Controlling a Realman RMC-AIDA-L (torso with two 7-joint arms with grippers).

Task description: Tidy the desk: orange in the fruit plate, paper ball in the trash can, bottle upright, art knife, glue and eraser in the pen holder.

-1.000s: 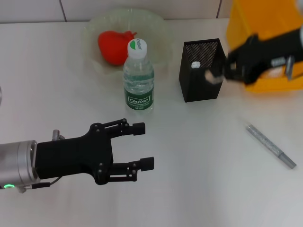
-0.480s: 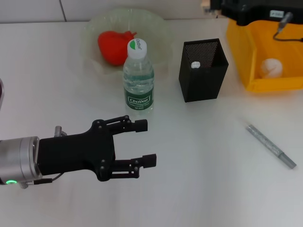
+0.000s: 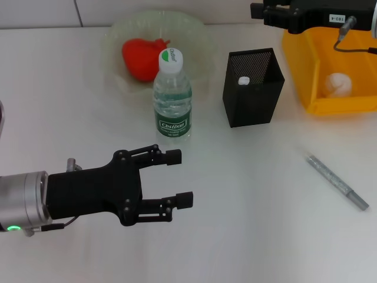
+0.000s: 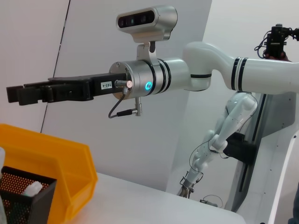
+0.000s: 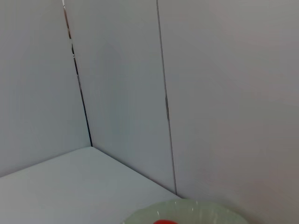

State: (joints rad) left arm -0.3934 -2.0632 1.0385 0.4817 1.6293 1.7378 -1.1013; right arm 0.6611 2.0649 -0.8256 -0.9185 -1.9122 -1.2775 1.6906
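While the left pincer (image 3: 179, 179) hovers wide open over the desk (image 3: 247, 200), the right pincer (image 3: 259, 10) sits high at the far edge.

From the head view, the bottle (image 3: 172, 97) stands upright just before the fruit plate (image 3: 200, 35), which holds a red fruit (image 3: 140, 58). A white-tipped item (image 3: 242, 81) shows inside the black mesh pen holder (image 3: 252, 94); the paper ball (image 3: 337, 84) lies in the yellow trash can (image 3: 312, 71). The grey art knife (image 3: 337, 182) lies flat on the desk, well apart from the holder. From the left wrist view, the right pincer (image 4: 21, 94) reaches out above the trash can (image 4: 56, 158), its fingers drawn narrow with nothing between them. From the right wrist view, the plate's rim (image 5: 187, 210), a bit of the red fruit and walls show.
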